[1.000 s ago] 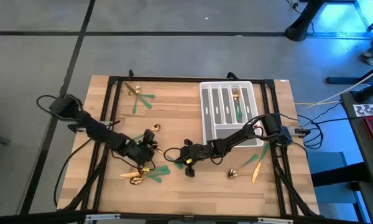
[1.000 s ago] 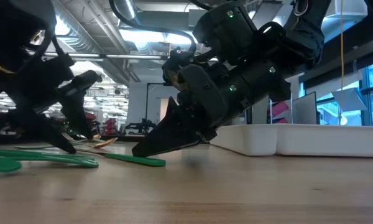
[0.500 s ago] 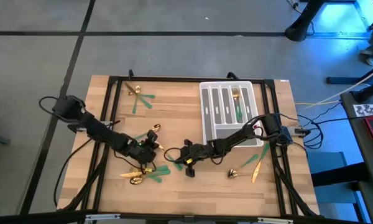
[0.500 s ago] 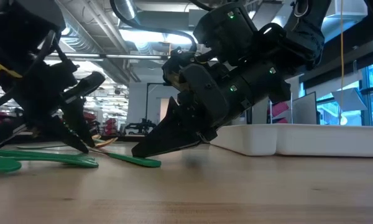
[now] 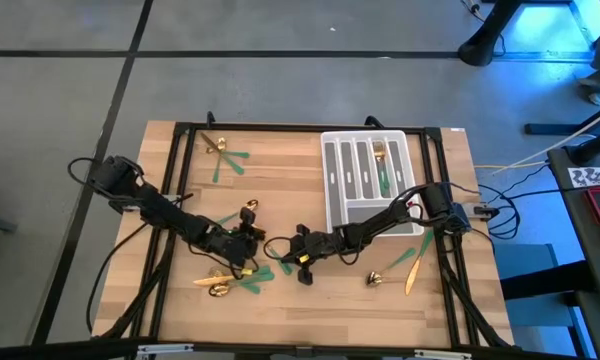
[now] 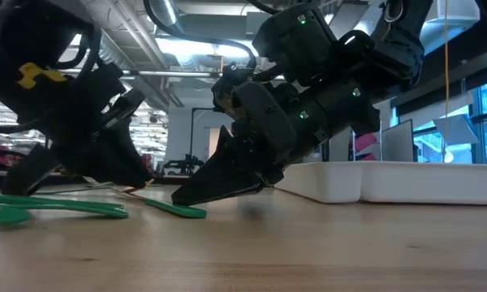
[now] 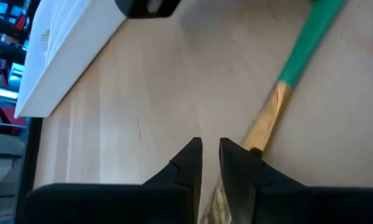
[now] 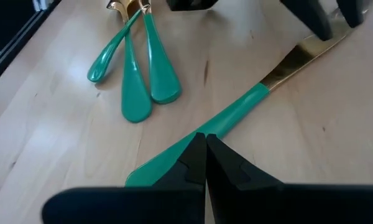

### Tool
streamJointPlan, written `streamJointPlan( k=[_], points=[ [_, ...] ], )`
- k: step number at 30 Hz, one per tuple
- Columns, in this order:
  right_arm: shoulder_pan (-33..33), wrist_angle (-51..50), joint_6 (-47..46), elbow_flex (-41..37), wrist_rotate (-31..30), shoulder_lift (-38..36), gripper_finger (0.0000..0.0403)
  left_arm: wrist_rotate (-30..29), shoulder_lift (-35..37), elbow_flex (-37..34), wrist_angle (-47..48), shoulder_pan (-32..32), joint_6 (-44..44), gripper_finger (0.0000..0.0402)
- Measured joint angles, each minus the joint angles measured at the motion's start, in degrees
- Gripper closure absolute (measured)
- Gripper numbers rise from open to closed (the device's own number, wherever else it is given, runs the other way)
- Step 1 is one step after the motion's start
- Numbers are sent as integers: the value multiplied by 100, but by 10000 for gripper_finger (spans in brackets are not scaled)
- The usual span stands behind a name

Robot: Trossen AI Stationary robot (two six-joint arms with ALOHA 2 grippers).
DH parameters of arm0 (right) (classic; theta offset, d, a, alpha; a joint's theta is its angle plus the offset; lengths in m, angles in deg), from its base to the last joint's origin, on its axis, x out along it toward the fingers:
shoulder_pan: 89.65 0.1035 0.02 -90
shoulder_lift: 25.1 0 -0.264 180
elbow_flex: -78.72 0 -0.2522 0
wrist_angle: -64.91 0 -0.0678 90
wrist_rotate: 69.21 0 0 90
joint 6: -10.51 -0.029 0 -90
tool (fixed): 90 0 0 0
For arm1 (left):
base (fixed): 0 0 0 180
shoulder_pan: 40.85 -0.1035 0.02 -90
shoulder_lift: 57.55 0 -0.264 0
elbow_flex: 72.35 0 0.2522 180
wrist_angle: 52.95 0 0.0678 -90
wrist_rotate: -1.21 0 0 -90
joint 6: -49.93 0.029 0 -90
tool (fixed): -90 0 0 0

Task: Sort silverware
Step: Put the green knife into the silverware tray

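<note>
Wooden table (image 5: 310,310) seen from above, with a grey-white slotted tray (image 5: 332,190) toward the far right and one gold-headed fork (image 5: 381,165) lying in a compartment on its right side. Left arm (image 5: 160,205) reaching in from the left edge toward the table's middle, right arm (image 5: 380,222) stretched from the right edge past the tray's near corner, both low over the wood. Left gripper (image 5: 248,250) down at the table just left of centre, tips beside the gold neck of a green-handled piece (image 7: 280,93); cannot tell whether clamped on it or released. Right gripper (image 5: 302,268) just beside it to the right, clenched, tips meeting right at that slim green handle where it lies flat on the wood. Rest of the silverware (image 5: 235,283) scattered loose on the table: a small cluster with fanned green handles near the front left, another cluster (image 5: 225,160) at the far left corner, a single gold piece (image 5: 248,208) behind the left gripper, and two pieces (image 5: 395,268) near the front right, in front of the tray.
</note>
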Motion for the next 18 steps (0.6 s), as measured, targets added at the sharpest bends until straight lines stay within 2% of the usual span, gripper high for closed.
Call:
streamJointPlan(
  k=[5,8,11,15,18],
  points=[
    [9,-429,0,-4,-461,-240,398,69,12,312,104,204,-734,349],
    [4,-655,4,-17,-580,-432,390,369,17,505,232,386,-954,357],
    [4,-795,79,-24,-833,-644,359,646,2,591,241,530,-1086,367],
    [28,-754,199,-15,-1114,-809,297,657,0,592,261,650,-1484,374],
    [146,-233,504,-12,-1415,-721,261,587,0,592,260,660,-1972,378]
  ],
)
